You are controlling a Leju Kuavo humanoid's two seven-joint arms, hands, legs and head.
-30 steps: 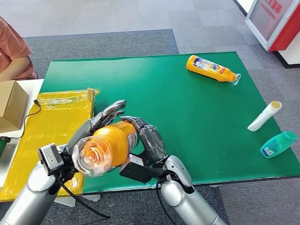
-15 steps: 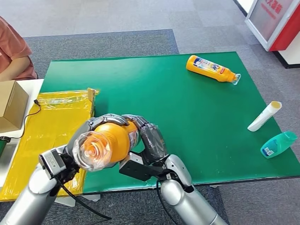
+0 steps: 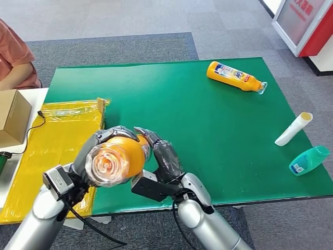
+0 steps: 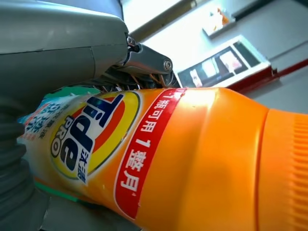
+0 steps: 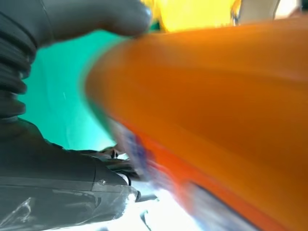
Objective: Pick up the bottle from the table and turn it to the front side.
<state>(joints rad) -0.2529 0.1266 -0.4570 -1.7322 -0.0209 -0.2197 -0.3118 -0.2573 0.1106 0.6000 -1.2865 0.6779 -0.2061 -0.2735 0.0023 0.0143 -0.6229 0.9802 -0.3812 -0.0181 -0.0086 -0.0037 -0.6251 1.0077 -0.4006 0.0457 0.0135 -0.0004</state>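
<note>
Both robot hands grip one orange plastic detergent bottle (image 3: pixel 117 159) above the near edge of the green worktop (image 3: pixel 188 120): the left robot hand (image 3: pixel 88 148) wraps its clear-capped end, the right robot hand (image 3: pixel 163 159) clasps its base. Its printed label shows in the left wrist view.
</note>
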